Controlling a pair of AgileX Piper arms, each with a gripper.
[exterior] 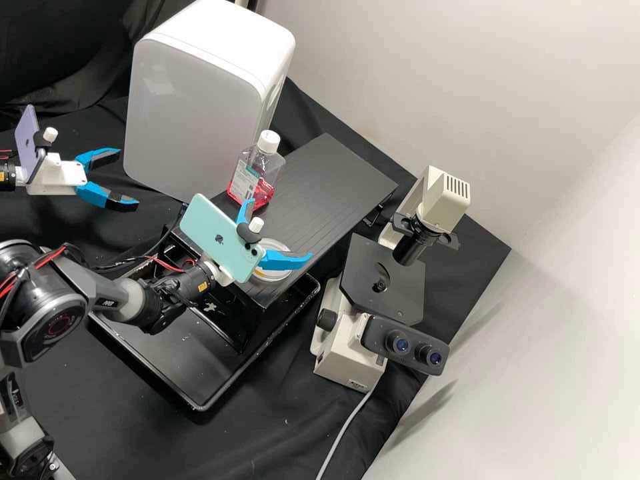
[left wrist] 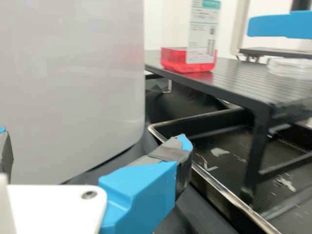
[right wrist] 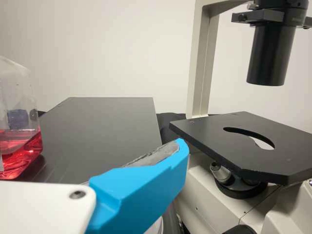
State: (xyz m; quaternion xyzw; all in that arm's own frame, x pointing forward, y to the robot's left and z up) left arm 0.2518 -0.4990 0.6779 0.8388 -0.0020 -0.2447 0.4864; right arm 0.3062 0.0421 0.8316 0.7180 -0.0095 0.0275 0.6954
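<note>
My right gripper (exterior: 272, 235) is open above the near end of a black raised platform (exterior: 333, 187), its blue fingers spread over a round clear dish (exterior: 272, 261) without touching it that I can see. A flask of red liquid (exterior: 256, 175) with a white cap stands upright on the platform just beyond it, and appears again as the flask (right wrist: 17, 131) beside the right finger (right wrist: 156, 168). My left gripper (exterior: 128, 176) hangs open in the air at the far left, beside the white box (exterior: 200, 87), holding nothing. From the left wrist I see the flask (left wrist: 195, 51) and dish (left wrist: 292, 66).
A white microscope (exterior: 373, 320) with a black stage (exterior: 383, 277) stands right of the platform. The platform rests in a black tray (exterior: 200, 373). Walls close off the back and right. A cable (exterior: 347, 427) trails off the bench front.
</note>
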